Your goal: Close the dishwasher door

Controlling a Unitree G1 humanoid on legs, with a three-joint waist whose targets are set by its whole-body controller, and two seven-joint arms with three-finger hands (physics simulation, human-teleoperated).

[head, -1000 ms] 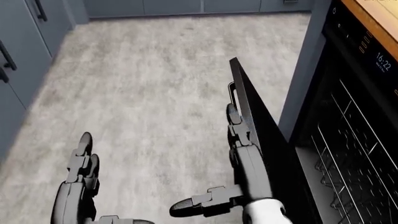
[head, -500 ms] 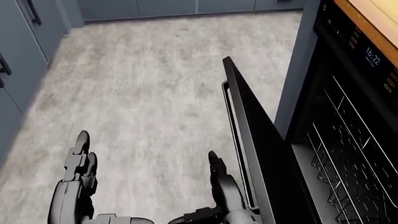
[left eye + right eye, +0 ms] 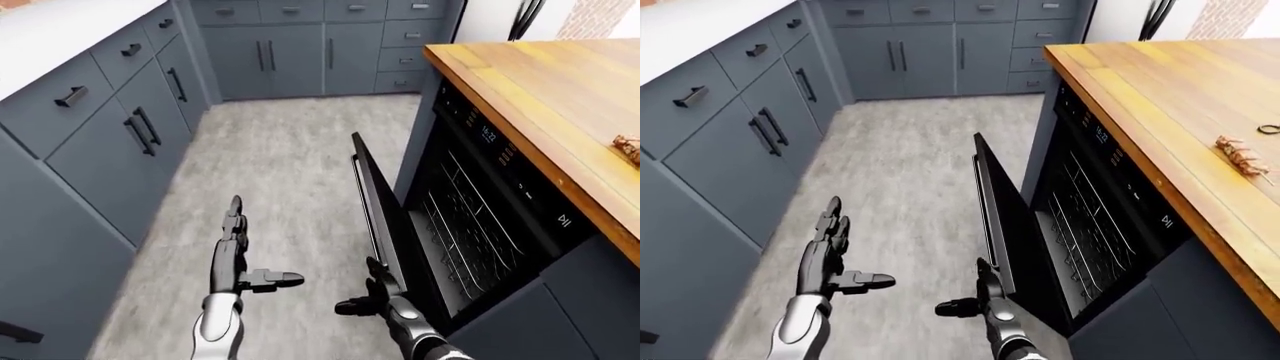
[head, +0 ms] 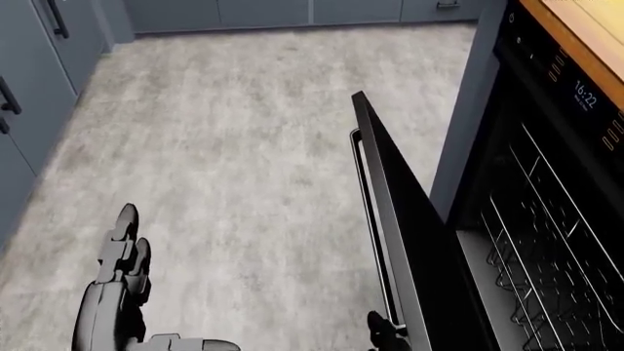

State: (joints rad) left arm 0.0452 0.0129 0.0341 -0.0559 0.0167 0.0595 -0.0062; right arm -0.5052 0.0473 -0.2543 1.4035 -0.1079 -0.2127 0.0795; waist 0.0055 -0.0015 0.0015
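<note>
The black dishwasher door (image 4: pixel 404 227) stands partly open, tilted out over the floor with its top edge toward the left of the head view. A thin bar handle (image 4: pixel 369 219) runs along its outer face. Wire racks (image 4: pixel 546 248) show inside the tub. My right hand (image 3: pixel 360 291) is open beside the near end of the door's outer face, fingers up and thumb out to the left; whether it touches the door I cannot tell. Only its fingertips (image 4: pixel 382 333) reach into the head view. My left hand (image 3: pixel 245 255) is open over the floor, well left of the door.
Grey base cabinets (image 3: pixel 110 127) line the left side and more drawers (image 3: pixel 300 45) close off the top of the view. A wooden countertop (image 3: pixel 560 90) covers the dishwasher, with a small brown object (image 3: pixel 1240 154) on it. Grey floor (image 4: pixel 243 131) lies between the rows.
My right hand has slid down from the door's outer face near the handle to the bottom edge of the head view. The door's tilt looks about the same. The left hand has barely moved.
</note>
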